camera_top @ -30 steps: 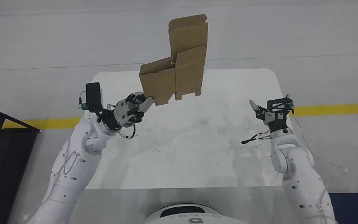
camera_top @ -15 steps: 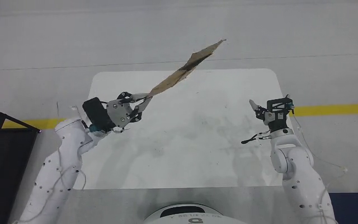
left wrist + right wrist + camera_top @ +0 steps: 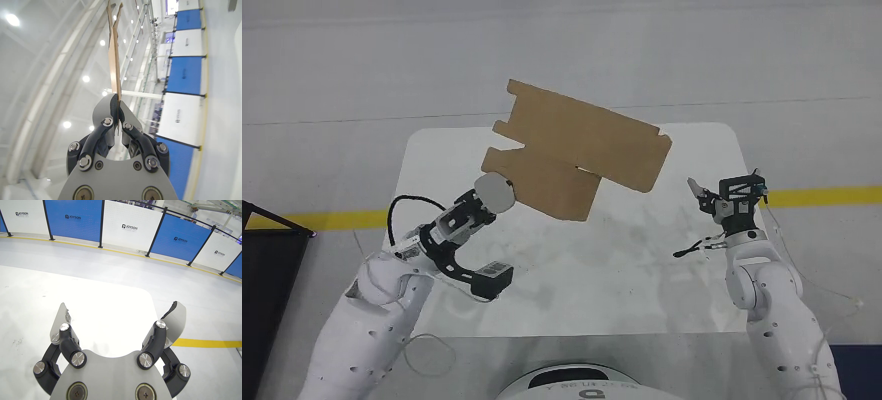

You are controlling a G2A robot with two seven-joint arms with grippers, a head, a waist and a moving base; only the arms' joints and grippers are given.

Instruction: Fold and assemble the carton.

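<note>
A flat brown carton is held up in the air above the white table, its broad face turned toward the top camera. My left gripper is shut on the carton's lower left edge. From the left wrist the carton appears edge-on, pinched between the two pads of the left gripper, pointing toward the ceiling. My right gripper hangs open near the table's right edge, apart from the carton. Nothing is between the fingers of the right gripper, which is over the table's far right corner.
A yellow floor line runs past both sides of the table. A black object stands at the left edge of the top view. Blue and white fence panels stand beyond the table.
My left arm has rotated the carton: from partly opened and upright, through edge-on, to flat face up toward the top camera. The left wrist turned over. The right arm has kept still.
</note>
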